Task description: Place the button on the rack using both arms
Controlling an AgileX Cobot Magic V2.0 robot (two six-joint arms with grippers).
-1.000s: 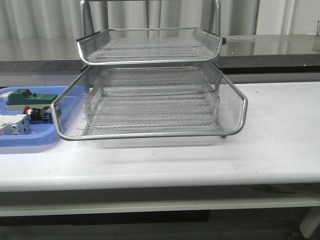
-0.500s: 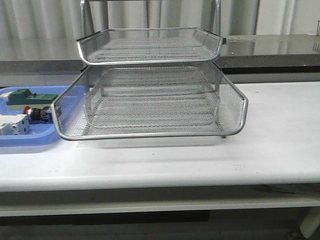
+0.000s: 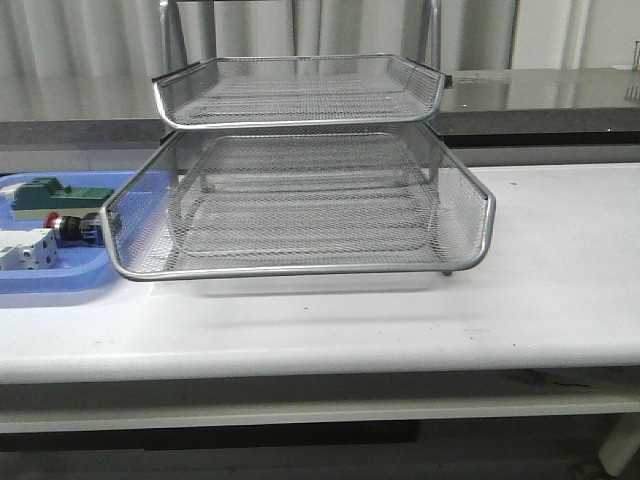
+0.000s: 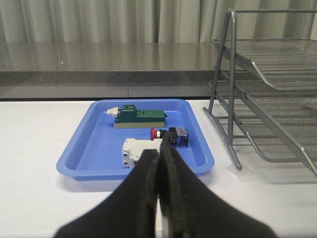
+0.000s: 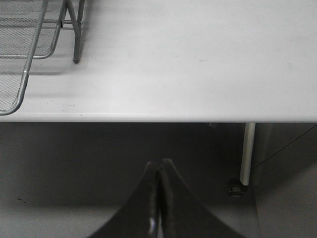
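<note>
Front view: we find the button [image 3: 72, 229] lying on its side in the blue tray [image 3: 60, 280], at the far left of the table [image 3: 400, 310], just beside the left edge of the rack [image 3: 300, 200]. Its long axis runs left to right, red cap to the left. A green block [image 3: 55, 193] sits behind it and a white part [image 3: 25, 250] in front. No arm shows here and all the rack tiers we can see are bare, so we judge the task not yet begun: pick-up, any handover and placing all remain.

Left wrist view: the left gripper [image 4: 159, 163] hangs over the near side of the tray, its two black fingers pressed together with nothing between them. The button [image 4: 170, 136] lies past the tips, apart from them, cap toward the tray's middle and blue-black block toward the rack.

Right wrist view: the right gripper [image 5: 158, 171] is likewise closed and empty, hanging off the near edge of the table, well away from the button, with only a corner of the rack [image 5: 29, 44] in sight.
</note>
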